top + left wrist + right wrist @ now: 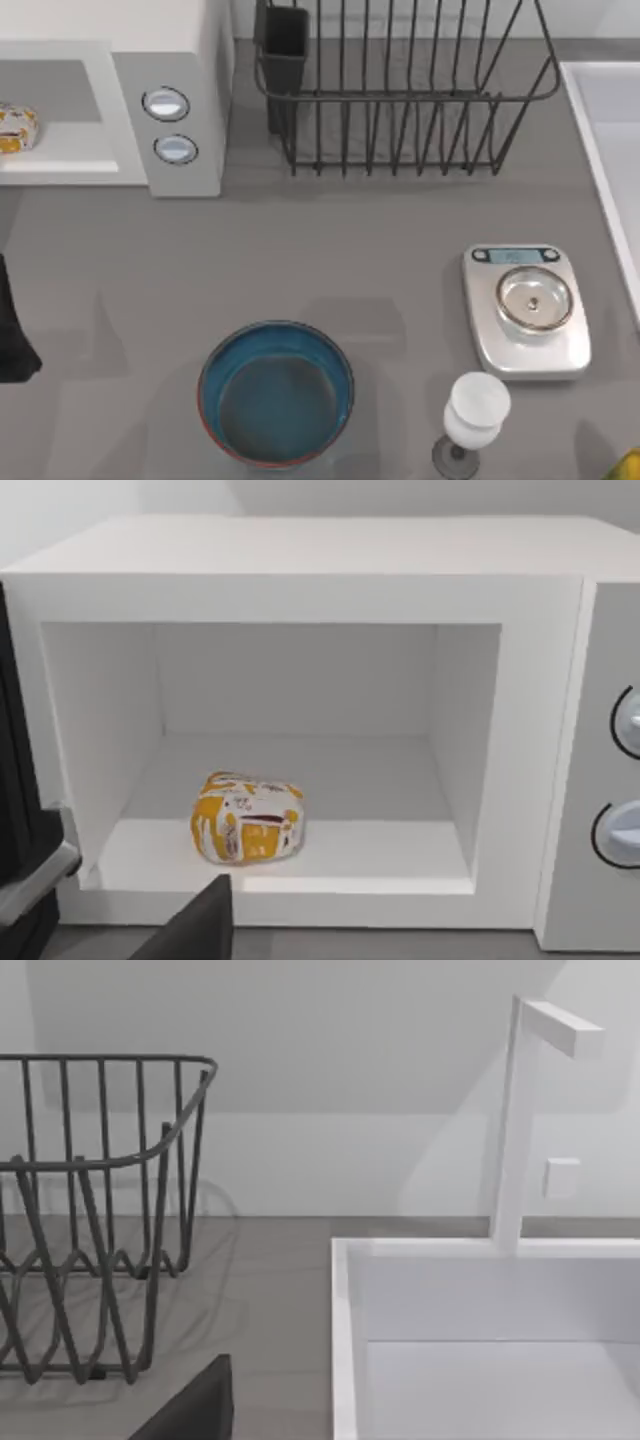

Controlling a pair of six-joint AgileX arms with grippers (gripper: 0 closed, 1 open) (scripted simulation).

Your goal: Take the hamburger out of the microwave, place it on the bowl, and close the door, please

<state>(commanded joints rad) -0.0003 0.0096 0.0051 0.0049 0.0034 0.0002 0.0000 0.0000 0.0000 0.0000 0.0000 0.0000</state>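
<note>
The microwave stands open and the hamburger lies on its floor; our left gripper faces it, and we cannot tell how its fingers stand. We judge the reach comes next, then the carry to the bowl on the desk.

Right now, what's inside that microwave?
Inside the microwave, one wrapped hamburger sits on the cavity floor, near the front opening. The rest of the cavity looks bare. The door is swung open; nothing covers the hamburger.
</note>
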